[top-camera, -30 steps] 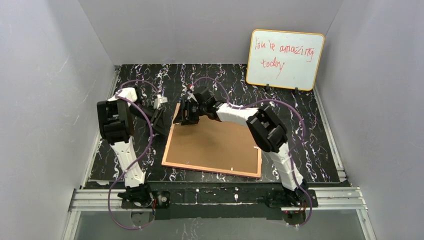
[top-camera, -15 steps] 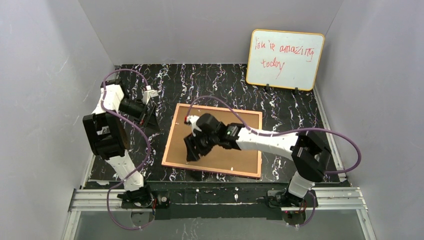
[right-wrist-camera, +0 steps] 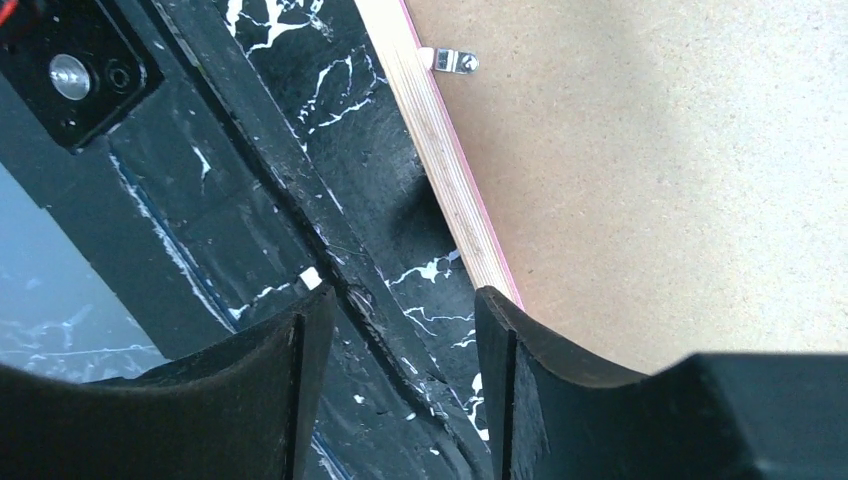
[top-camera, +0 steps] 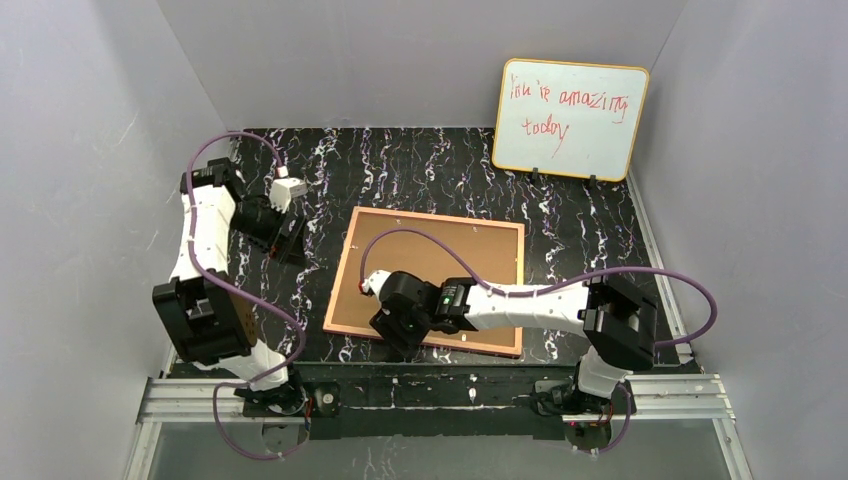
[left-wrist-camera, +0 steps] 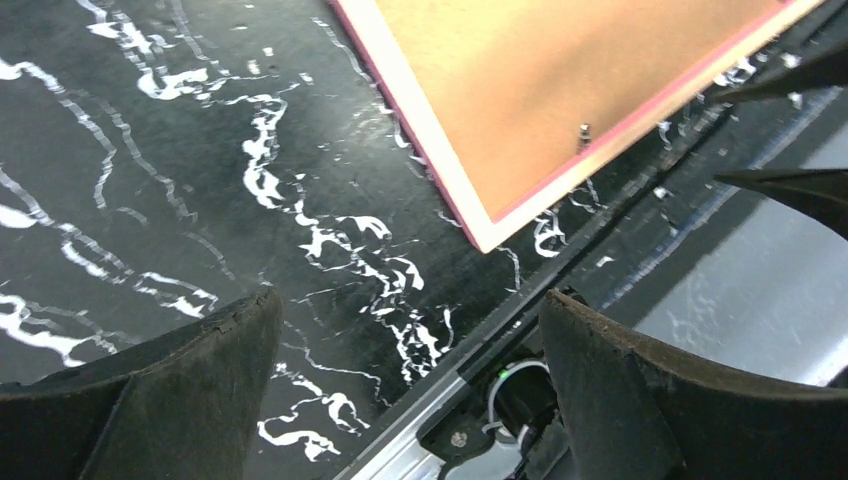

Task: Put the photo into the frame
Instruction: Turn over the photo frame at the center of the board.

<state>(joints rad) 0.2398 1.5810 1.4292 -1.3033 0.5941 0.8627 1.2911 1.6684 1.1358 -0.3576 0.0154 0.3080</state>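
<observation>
The frame [top-camera: 490,250] lies face down in the middle of the table, brown backing board up. The photo is out of view. My right gripper [top-camera: 398,338] hangs over the frame's near edge, close to the left corner. In the right wrist view this gripper [right-wrist-camera: 400,390] is open and empty, one finger [right-wrist-camera: 540,390] above the frame's pale wooden edge [right-wrist-camera: 440,170], the other over the black table. My left gripper [top-camera: 290,243] is left of the frame, apart from it. Seen in the left wrist view, it [left-wrist-camera: 410,390] stands wide open and empty, the frame's corner [left-wrist-camera: 560,90] ahead.
A yellow-edged whiteboard [top-camera: 568,118] with red writing leans on the back wall at the right. An aluminium rail [top-camera: 430,395] runs along the table's near edge. A small metal tab [right-wrist-camera: 455,62] sits on the backing near the frame's edge. Grey walls close in both sides.
My right arm swept from the frame's far left corner across the backing to its near edge. The left arm drew back to the left and its gripper opened wide.
</observation>
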